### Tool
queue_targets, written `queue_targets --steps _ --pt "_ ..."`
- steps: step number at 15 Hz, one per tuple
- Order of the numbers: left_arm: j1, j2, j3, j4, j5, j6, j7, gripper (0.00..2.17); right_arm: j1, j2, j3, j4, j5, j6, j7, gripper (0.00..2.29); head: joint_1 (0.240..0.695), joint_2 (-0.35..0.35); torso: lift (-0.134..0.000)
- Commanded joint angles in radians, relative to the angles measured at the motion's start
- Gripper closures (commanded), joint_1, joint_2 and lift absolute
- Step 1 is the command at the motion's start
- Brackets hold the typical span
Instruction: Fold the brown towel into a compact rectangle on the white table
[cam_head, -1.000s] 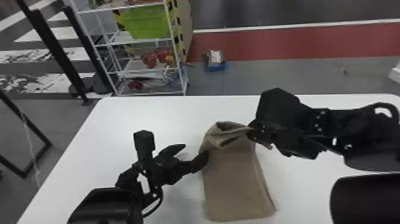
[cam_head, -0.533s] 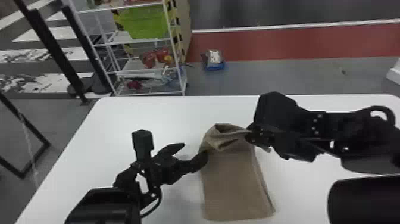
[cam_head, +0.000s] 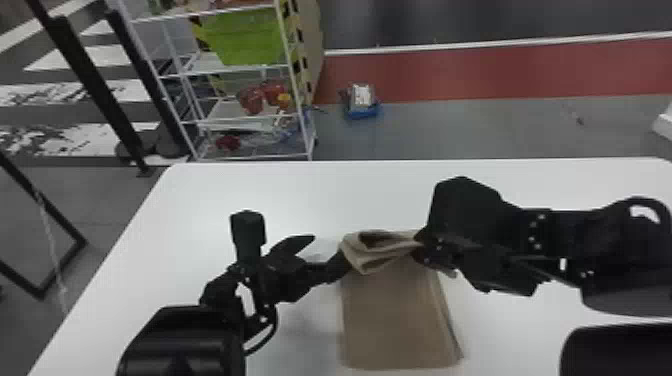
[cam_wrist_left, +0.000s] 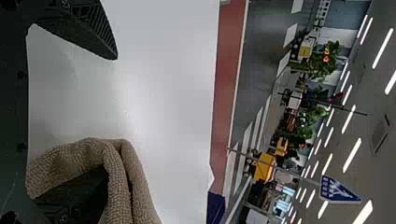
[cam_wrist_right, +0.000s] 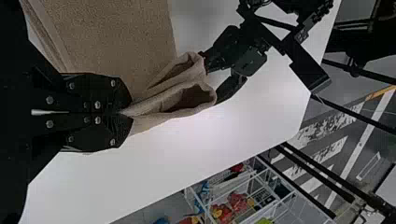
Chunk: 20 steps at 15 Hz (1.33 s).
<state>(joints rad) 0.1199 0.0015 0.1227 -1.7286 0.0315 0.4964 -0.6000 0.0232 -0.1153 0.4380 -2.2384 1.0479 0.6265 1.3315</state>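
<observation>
One brown towel (cam_head: 397, 320), two tools (cam_head: 419, 245), one white table (cam_head: 240, 190), one rack (cam_head: 225, 71), one green bin (cam_head: 247, 40)

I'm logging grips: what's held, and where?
The towel, pinched by the right tool at the right end of its far fold; the left tool is open.

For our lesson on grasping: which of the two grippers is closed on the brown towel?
The right gripper: its fingers pinch the towel. The left gripper is open, one finger inside a fold.
</observation>
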Motion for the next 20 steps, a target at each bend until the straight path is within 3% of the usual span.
queue_targets --steps 1,6,13,20 --pt "0.0 -0.004 0.0 0.003 -0.001 0.0 -0.001 0.07 0.012 -0.015 0.011 -0.003 0.008 0.002 0.011 1.6 0.695 0.176 -0.123" --pt "0.034 -0.004 0.012 -0.019 0.01 -0.003 -0.017 0.07 0.029 -0.038 0.015 -0.04 -0.003 0.005 0.036 1.6 0.695 0.179 -0.123" --pt "0.05 -0.004 0.011 -0.019 0.028 -0.021 -0.023 0.07 0.086 -0.066 0.059 -0.018 0.052 -0.001 0.036 1.6 0.695 0.185 -0.123" --pt "0.107 -0.004 0.038 -0.072 0.045 -0.009 -0.069 0.07 0.116 -0.122 0.064 -0.05 0.064 -0.007 0.036 1.6 0.695 0.182 -0.123"
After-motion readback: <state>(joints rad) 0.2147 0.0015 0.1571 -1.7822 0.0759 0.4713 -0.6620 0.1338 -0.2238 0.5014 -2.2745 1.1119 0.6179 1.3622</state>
